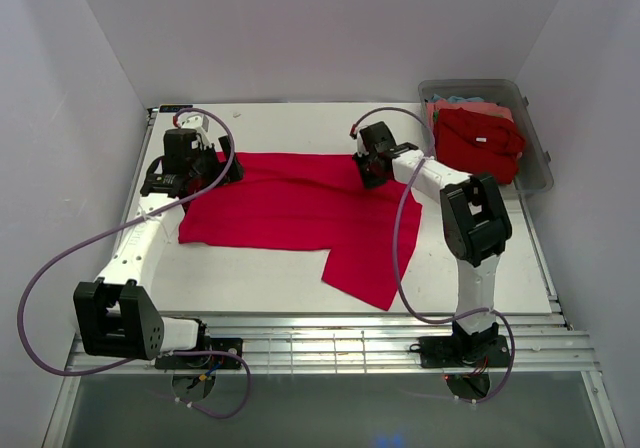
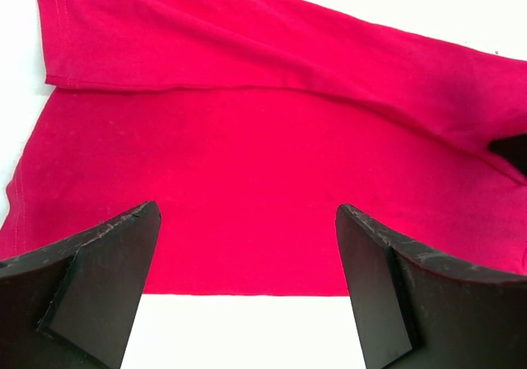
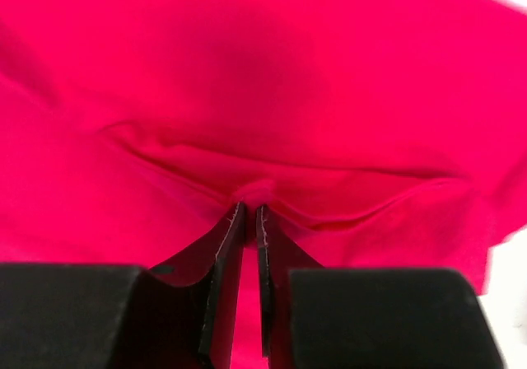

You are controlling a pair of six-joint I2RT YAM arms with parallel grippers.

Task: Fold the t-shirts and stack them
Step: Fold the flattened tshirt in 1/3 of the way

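Left side: your left gripper [image 2: 247, 211] stands with its black fingers wide apart and nothing between them. It hovers over the left end of the crimson-red cloth t-shirt [image 1: 290, 203], which lies on the white table [image 1: 250, 278].

Centre: the crimson-red cloth t-shirt is spread mid-table, between the two arms. Its long axis runs left to right. One panel trails off towards the near right corner. The collar cannot be made out, so I cannot tell which end is the neck.

Right side: your right gripper [image 3: 249, 208] has its jaws drawn almost together, pinching a small ridge of the red cloth inside the right part of the shirt. Further right, the clear plastic bin [image 1: 540, 168] holds more bundled shirts, red on top.

Judgement: the step in hand is still spreading and straightening the shirt, with only one grasp made. The next move calls for your right gripper to let go and grasp the cloth again. The shirt can then be straightened further and the fold will land square.
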